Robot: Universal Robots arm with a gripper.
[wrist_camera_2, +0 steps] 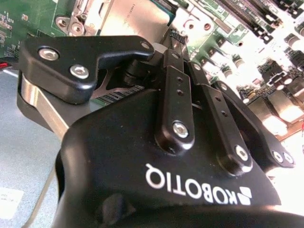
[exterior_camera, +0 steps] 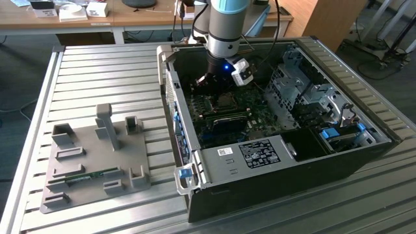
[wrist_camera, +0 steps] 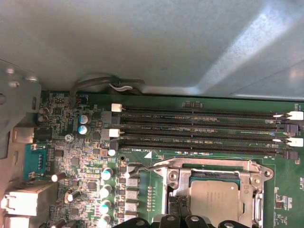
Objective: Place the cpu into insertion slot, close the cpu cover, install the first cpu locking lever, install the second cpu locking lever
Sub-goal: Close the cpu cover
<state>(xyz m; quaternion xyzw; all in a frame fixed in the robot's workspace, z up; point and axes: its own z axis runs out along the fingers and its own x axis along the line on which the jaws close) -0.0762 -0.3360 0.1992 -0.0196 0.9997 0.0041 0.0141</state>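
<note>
The cpu lies flat in the insertion slot, silvery top up. The cpu cover appears to be down over it, its frame bordering the chip on the sides that show. A thin wire lever pokes out past one corner of the cover, towards a row of small capacitors; whether it is hooked home I cannot tell. The gripper stands low over the board at the cover's edge, just beside the chip. Its fingers look pressed together with nothing between them. In the exterior view the slot lies a little to the exterior view's right of the gripper. The long black memory slots run parallel to the cover's far side and close to it, so there is little room that way. Beyond them rises the grey wall of the computer case. The board's connector blocks stand well apart from the chip, on the lever's side.
</note>
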